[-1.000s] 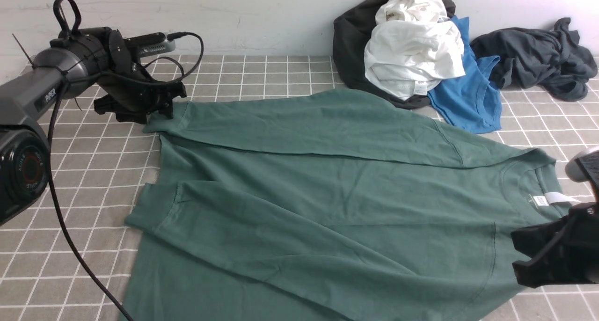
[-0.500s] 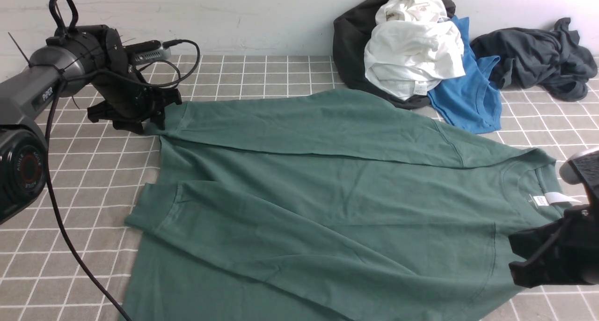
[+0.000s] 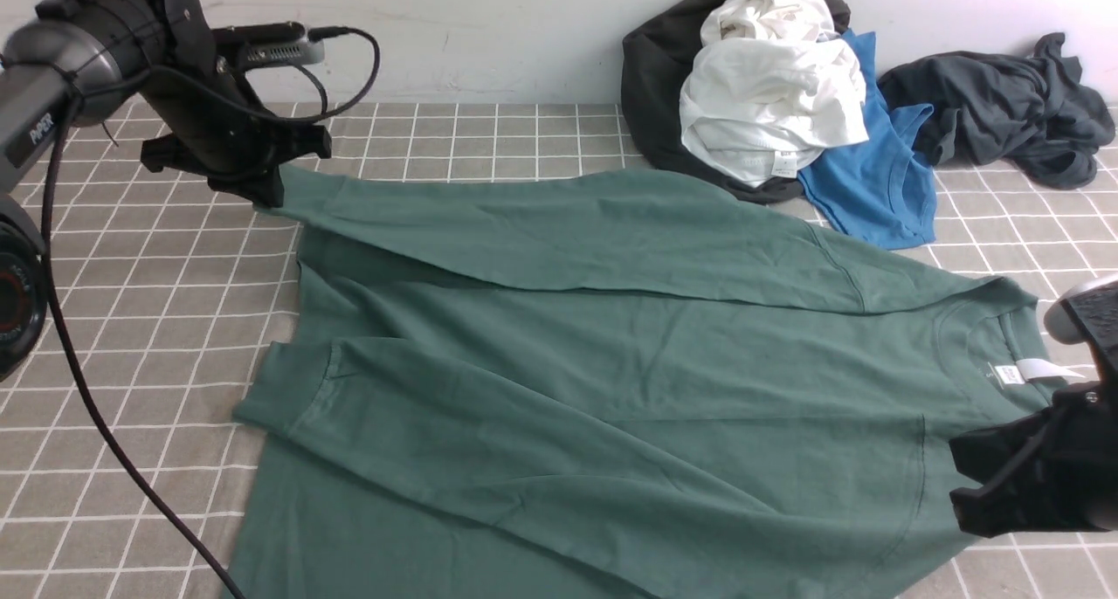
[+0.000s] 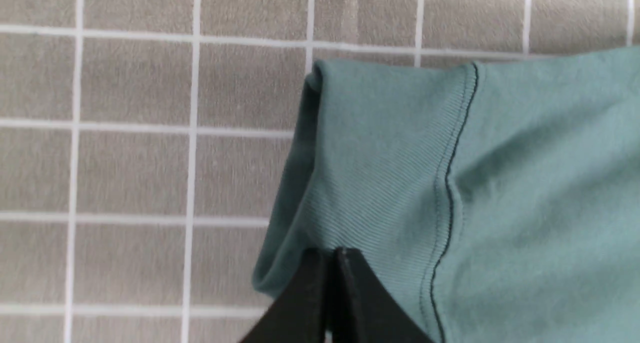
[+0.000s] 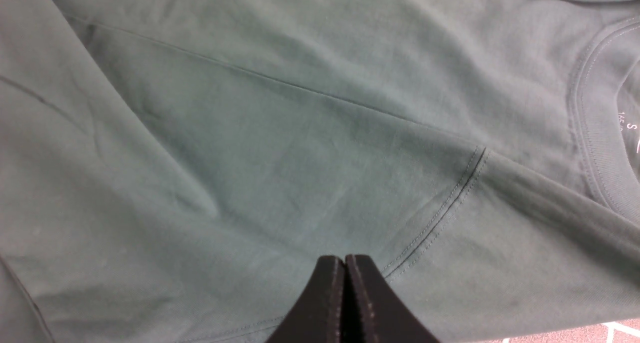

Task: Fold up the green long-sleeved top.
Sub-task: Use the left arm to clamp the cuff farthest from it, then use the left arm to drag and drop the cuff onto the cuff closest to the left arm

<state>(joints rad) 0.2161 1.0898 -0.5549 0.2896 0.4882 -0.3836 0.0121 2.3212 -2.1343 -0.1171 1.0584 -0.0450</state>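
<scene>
The green long-sleeved top (image 3: 611,363) lies spread flat, neck and white label (image 3: 1035,370) to the right, both sleeves folded across the body. My left gripper (image 3: 266,193) is at the far left, shut on the ribbed cuff (image 4: 380,158) of the far sleeve, whose end is raised off the cloth. In the left wrist view the jaws (image 4: 332,253) pinch the cuff's edge. My right gripper (image 3: 961,477) is at the near right over the shoulder seam (image 5: 450,193), shut (image 5: 344,259), with no fabric seen between its jaws.
A grey checked cloth (image 3: 157,320) covers the table. At the back right lie a pile of white garments (image 3: 769,101) on a black one (image 3: 655,84), a bright blue T-shirt (image 3: 882,180) and a dark charcoal garment (image 3: 1004,101). The left arm's cable (image 3: 105,424) trails across the near left.
My left gripper has shut on the far sleeve's cuff and moved up and to the left, lifting the sleeve end. The right gripper has barely moved.
</scene>
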